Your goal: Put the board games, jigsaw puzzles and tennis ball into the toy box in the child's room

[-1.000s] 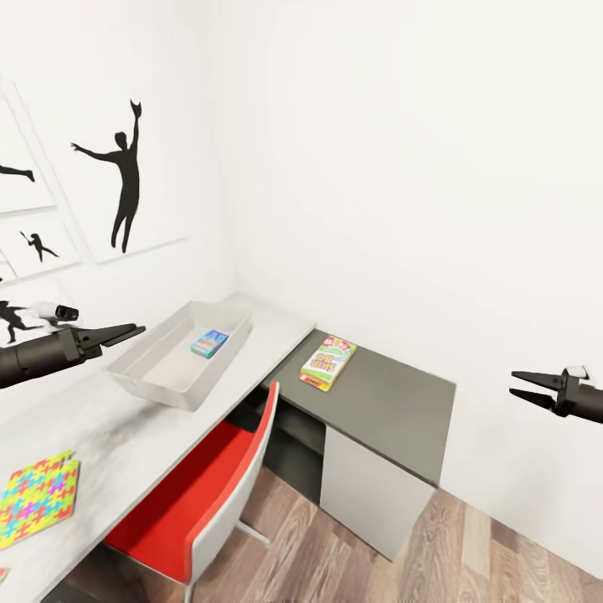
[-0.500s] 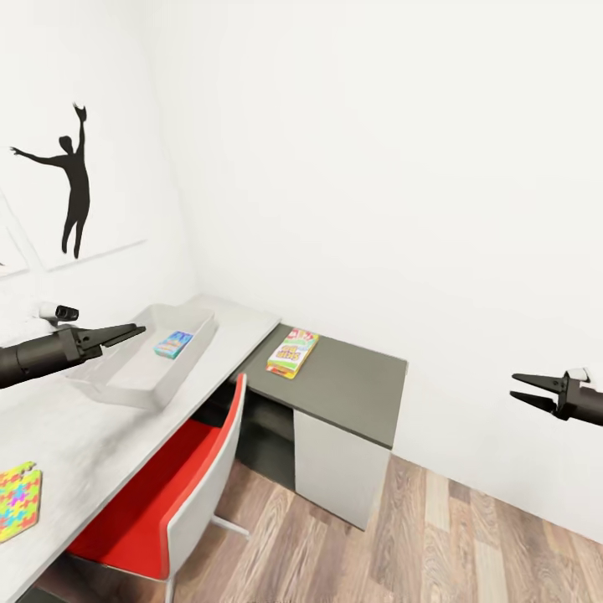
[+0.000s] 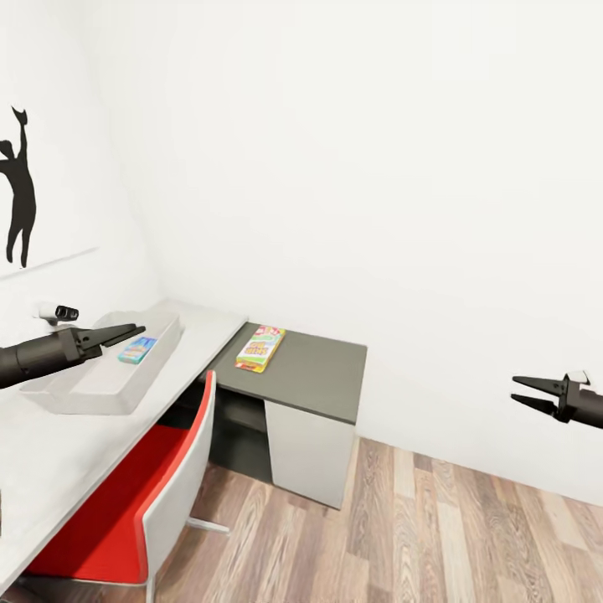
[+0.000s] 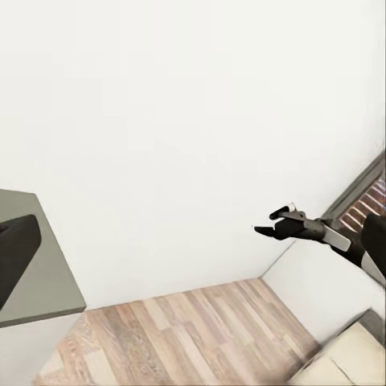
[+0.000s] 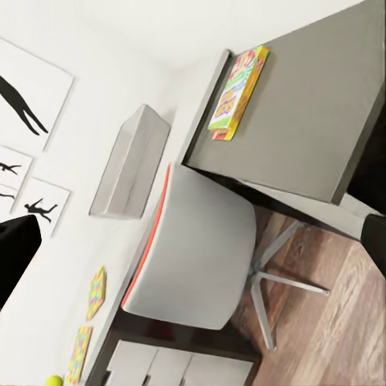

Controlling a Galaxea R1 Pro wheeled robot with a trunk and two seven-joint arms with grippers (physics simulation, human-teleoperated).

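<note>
Judged step: the robot is between pick-ups, with both arms free and nothing carried. The table (image 3: pixel 50 452) runs below the left gripper (image 3: pixel 126 333), whose jaws are spread wide open and empty, their tips over the toy box (image 3: pixel 92 381). One blue game (image 3: pixel 136 349) already lies in the box, just beyond those tips. The Skip-Bo game (image 3: pixel 260 347) rests flat on the lower dark section, well ahead of the left jaws and well apart from the right gripper (image 3: pixel 526 392), whose jaws are spread and empty over the floor (image 3: pixel 435 528). Advice: bring the base square to that section before reaching, and take the thin box by an edge. In the right wrist view, the two puzzles (image 5: pixel 96 291) and the ball (image 5: pixel 53 380) sit small at the table's far end, the ball cut by the frame edge. The chair (image 3: pixel 142 494) stands tucked against the table.
</note>
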